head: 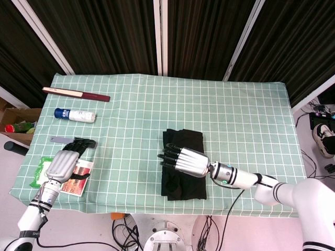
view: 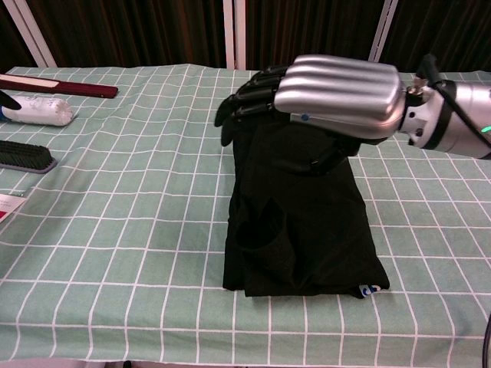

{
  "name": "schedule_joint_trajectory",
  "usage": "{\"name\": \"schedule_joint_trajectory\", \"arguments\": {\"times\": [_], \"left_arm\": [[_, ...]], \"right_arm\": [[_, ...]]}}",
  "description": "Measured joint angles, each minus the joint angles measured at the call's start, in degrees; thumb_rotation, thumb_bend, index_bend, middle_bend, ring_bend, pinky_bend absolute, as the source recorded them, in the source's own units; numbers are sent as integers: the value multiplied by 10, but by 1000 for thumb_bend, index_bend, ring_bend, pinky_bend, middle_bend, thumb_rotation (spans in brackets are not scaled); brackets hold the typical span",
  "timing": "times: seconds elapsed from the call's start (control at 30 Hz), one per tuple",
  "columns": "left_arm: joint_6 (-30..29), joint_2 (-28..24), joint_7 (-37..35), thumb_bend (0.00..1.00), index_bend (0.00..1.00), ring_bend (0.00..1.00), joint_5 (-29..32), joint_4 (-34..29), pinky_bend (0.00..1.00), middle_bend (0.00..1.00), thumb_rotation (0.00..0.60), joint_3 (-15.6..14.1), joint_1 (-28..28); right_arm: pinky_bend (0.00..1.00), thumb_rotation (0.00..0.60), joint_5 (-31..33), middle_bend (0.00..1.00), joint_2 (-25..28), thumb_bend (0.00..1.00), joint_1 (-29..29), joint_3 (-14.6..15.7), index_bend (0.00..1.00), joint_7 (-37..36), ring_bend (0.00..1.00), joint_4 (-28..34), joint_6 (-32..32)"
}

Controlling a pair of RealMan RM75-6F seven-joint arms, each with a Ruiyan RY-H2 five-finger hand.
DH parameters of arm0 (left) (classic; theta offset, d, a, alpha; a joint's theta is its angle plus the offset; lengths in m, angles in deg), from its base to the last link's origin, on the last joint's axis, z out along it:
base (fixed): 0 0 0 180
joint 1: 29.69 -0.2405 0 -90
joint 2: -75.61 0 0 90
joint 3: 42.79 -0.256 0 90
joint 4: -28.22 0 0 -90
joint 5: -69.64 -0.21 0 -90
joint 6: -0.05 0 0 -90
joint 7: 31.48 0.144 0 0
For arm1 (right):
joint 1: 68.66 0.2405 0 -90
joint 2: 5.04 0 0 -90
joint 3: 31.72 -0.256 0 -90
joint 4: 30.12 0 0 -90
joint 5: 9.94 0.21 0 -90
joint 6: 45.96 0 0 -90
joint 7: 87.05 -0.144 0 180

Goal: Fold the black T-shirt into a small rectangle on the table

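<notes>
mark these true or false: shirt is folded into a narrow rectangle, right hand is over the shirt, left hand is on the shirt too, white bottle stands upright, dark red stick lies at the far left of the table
1. The black T-shirt lies folded in a narrow rectangle. True.
2. The right hand is over the shirt's far half. True.
3. The left hand is also on the shirt. False: it is at the table's left edge, over a packet.
4. The white bottle stands upright. False: it lies on its side.
5. A dark red stick lies at the far left. True.
</notes>
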Motion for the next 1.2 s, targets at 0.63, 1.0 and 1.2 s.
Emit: {"name": "schedule_joint_trajectory", "arguments": {"times": [0.63,1.0,1.2], "left_arm": [[8,5,12,93,163,80,16,-5,177,96,600,7,4],[8,3,4,94,163,80,16,0,177,96,600,2,-1],[-6,-2,-6,93,163,80,6,2,177,96,600,2,-9]], "right_arm": [[251,600,19,255,51,516,-47,30,332,-69,209,141,-145],[247,600,1,254,16,493,-21,16,329,-60,208,123,-193],[247,600,19,255,56,487,-44,-10,329,-73,208,134,-123]]}}
